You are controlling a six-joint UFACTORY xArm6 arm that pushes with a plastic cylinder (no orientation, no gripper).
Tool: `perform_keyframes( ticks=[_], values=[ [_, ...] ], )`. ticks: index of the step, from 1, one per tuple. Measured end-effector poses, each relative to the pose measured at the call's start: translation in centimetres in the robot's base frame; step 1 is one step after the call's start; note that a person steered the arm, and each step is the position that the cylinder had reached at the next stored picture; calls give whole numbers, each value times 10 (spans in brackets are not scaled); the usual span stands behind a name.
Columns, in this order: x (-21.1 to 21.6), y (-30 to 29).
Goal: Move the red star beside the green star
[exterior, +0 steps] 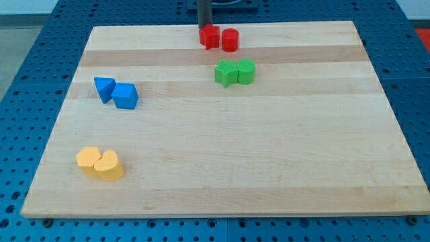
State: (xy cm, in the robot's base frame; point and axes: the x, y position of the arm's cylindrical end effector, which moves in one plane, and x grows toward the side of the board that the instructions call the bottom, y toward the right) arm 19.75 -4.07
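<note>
The red star (209,36) lies near the top edge of the wooden board, close to a red cylinder (230,39) on its right. The green star (225,72) lies a short way below them, touching a green cylinder (246,71) on its right. My tip (203,25) is at the view's top, just behind the red star's upper left side, touching it or nearly so. The rod rises out of the frame.
A blue triangular block (103,88) and a blue cube (125,96) sit together at the left. A yellow hexagonal block (88,160) and a yellow rounded block (109,165) sit at the lower left. The wooden board (269,148) rests on a blue perforated table.
</note>
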Motion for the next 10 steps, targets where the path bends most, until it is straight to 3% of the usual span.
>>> perform_keyframes(
  ticks=[3, 6, 10],
  values=[
    [48, -1],
    [47, 31],
    [96, -21]
  ],
)
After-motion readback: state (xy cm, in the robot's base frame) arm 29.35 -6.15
